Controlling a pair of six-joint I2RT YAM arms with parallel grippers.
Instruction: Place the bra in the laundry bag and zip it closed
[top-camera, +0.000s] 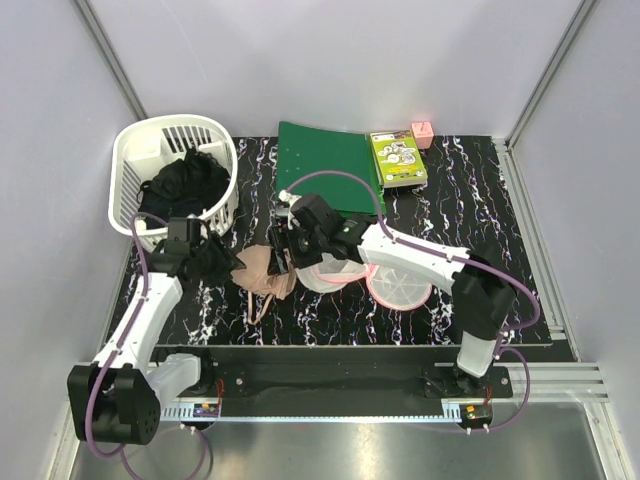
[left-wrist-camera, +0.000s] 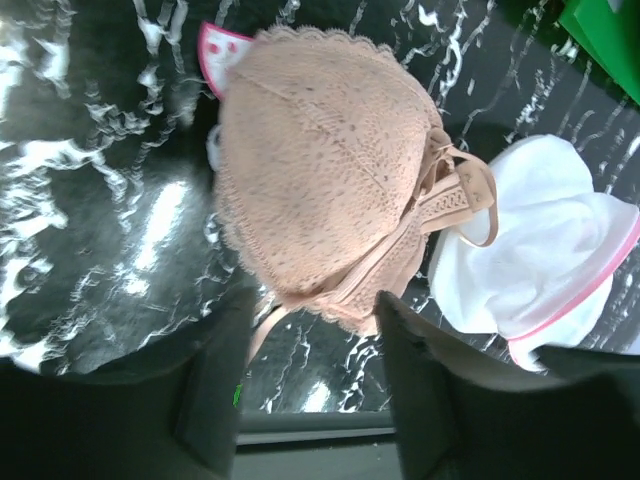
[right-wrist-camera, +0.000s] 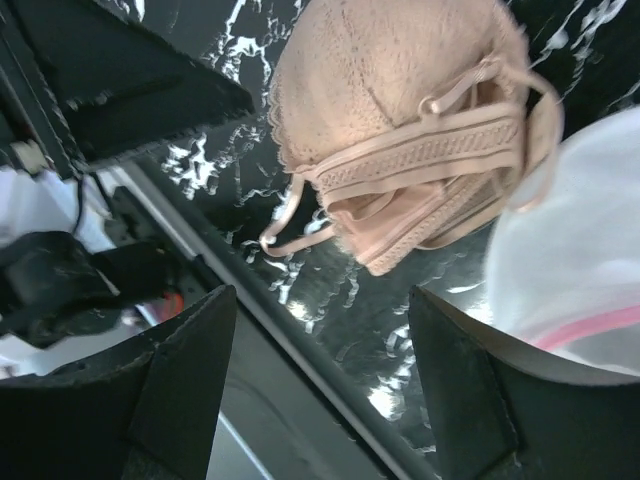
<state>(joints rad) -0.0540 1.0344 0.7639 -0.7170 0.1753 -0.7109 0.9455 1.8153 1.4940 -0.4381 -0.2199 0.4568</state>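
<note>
The left pincer (left-wrist-camera: 312, 345) is standing spread, with the bra (left-wrist-camera: 320, 170) lying just beyond its tips at twelve o'clock, slightly blurred. The right pincer (right-wrist-camera: 320, 310) is gaping too. The laundry bag (left-wrist-camera: 530, 250), at the bra's three o'clock, is running off-frame.

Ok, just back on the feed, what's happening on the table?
Both arms are gathered over the bra, which lies on the table right beside the laundry bag, not inside it. The left gripper and the right gripper both hover at it with jaws open, neither gripping anything. The bag looks unzipped, its pink rim showing. So packing and zipping are not yet done.
</note>
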